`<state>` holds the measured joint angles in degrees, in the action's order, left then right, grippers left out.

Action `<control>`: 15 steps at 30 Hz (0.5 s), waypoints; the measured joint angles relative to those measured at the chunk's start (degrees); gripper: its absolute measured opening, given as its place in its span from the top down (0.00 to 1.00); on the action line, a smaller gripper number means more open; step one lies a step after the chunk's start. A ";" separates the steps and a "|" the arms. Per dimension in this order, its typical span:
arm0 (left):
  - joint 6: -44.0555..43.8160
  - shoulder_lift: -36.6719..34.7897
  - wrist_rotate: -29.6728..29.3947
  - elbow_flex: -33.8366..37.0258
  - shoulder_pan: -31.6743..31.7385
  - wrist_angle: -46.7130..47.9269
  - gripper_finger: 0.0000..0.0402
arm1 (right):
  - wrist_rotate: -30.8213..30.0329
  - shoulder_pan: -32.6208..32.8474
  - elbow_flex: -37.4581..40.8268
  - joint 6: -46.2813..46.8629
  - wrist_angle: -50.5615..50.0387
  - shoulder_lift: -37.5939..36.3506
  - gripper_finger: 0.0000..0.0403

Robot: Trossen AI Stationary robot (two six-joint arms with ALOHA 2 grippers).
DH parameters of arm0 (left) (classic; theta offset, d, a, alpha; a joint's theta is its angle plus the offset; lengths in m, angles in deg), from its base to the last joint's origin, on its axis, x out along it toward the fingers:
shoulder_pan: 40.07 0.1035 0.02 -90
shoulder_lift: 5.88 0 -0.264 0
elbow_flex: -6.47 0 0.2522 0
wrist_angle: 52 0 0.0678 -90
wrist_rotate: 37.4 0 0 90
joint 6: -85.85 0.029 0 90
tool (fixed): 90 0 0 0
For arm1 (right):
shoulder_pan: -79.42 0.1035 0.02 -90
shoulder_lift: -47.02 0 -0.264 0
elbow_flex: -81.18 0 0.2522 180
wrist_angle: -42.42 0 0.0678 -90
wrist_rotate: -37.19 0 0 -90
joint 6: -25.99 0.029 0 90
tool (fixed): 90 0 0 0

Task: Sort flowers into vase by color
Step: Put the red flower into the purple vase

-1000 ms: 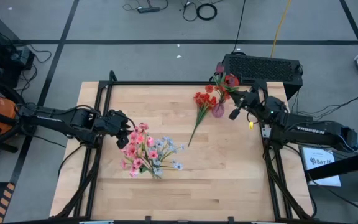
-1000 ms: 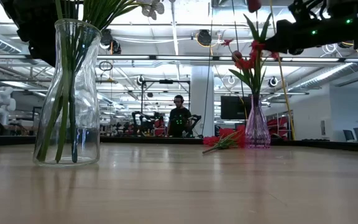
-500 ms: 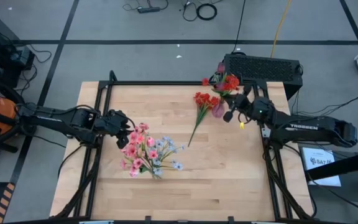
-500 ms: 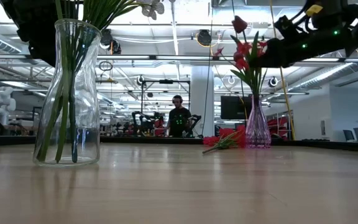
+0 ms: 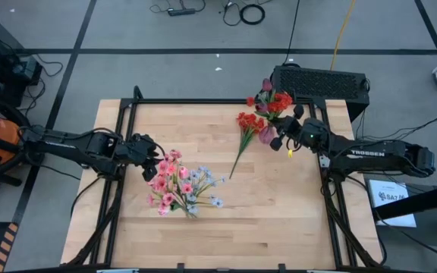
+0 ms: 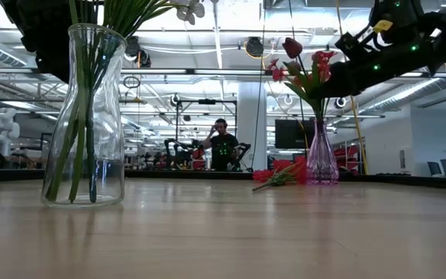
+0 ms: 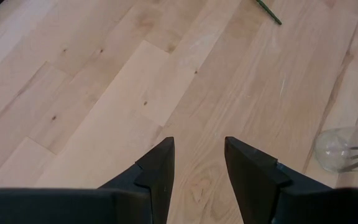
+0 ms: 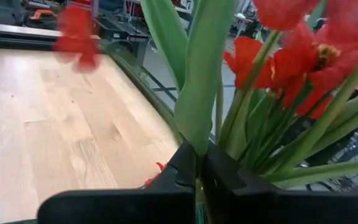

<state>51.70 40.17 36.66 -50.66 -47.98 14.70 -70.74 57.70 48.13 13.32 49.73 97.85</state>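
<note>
My right gripper [image 5: 278, 139] is shut on a bunch of red flowers [image 5: 274, 102] over the pink glass vase [image 6: 321, 159] at the table's far right. Their green stems run down into that vase's neck. One red spray [image 5: 246, 125] lies flat on the wood just left of the pink vase, its stem pointing toward the near edge. A clear vase [image 6: 84, 116] left of centre holds pink and pale blue flowers [image 5: 179, 186]. My left gripper [image 5: 150, 152] hangs open beside the clear vase [image 7: 347, 149], on its left, with nothing between its fingers [image 7: 157, 171]. My right gripper pinches a green stem with its leaf [image 8: 197, 134] between its two fingers, below the red blossoms. The fingers come in almost level from the table's right side and lie across the stem. The bunch stands nearly upright, leaning a little left, its lower ends in the pink vase.
A black box [image 5: 321, 82] stands behind the table's far right corner. Black frame rails [image 5: 131, 106] run along the table's edges. Bare wood [image 5: 271, 212] lies across the near half. A person [image 6: 223, 146] stands far off in the room.
My right gripper has sunk and gone toward the table's left, tipping its fingers downward, still shut on the red flowers. The bunch has come down with it, its stems deeper in the pink vase and its heads leaning further left.
</note>
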 joint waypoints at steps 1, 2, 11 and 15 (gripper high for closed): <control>0.00 0.01 0.00 0.00 0.01 0.00 0.63 | -0.19 0.00 0.00 0.00 -0.12 0.00 1.00; 0.00 -0.01 0.00 -0.01 0.01 0.00 0.63 | -0.23 0.00 0.00 0.00 -0.25 0.00 1.00; 0.00 0.01 0.02 0.00 0.01 0.00 0.63 | -0.36 0.00 0.00 1.08 1.37 -0.38 0.96; 0.00 0.01 0.03 0.00 0.00 0.00 0.63 | -1.48 0.00 -1.41 3.47 -2.17 -0.91 0.87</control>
<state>51.70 40.18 36.69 -50.67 -47.97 14.70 -72.23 57.70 46.72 16.79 47.56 96.93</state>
